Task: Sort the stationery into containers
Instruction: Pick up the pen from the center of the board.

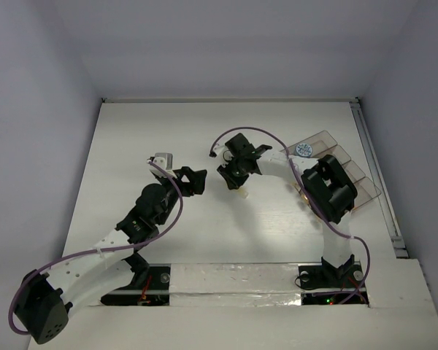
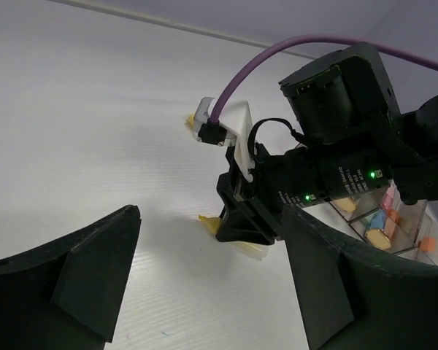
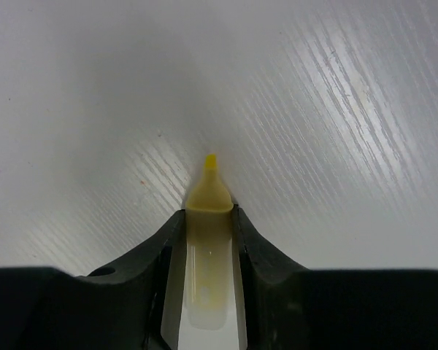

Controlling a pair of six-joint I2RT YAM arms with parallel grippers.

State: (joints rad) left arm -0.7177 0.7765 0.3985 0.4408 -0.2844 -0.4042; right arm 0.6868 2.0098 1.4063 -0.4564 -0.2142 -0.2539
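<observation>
One yellow pen (image 3: 206,251), gripped in right hand (image 3: 206,214)

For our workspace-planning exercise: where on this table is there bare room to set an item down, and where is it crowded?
Bare: the far-left table between back wall and left arm. Crowded: centre, where the right jaws hold the yellow pen, and beside the organiser tray.
</observation>
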